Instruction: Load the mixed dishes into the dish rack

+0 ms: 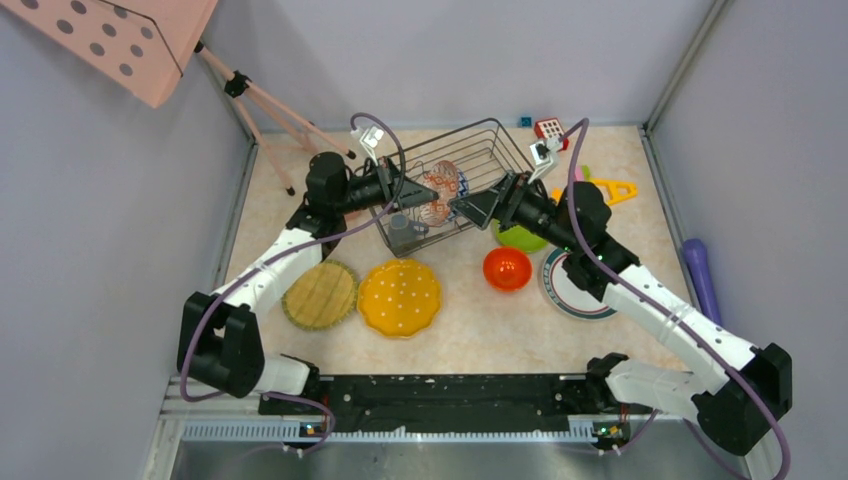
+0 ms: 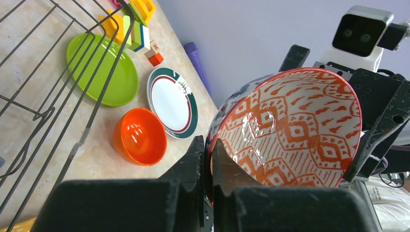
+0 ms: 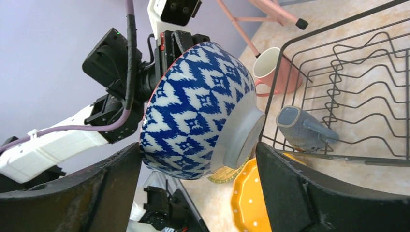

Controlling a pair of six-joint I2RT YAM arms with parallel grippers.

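Far left, a ribbed yellow scalloped plate and a dotted yellow scalloped plate lie flat, side by side, on the beige marbled tabletop, with open room ahead of them. The left gripper has its jaws pinched tight on the thin rim of the glazed patterned bowl, orange diamonds inside and blue outside, held on edge over the dark wire dish rack. A matte grey mug lies tipped inside; a pink mug sits just outside its corner. The right gripper, jaws spread wide, flanks the bowl's foot. Rightward sit a glossy orange-red bowl, a white green-rimmed plate and a lime green plate, with grey walls close by.
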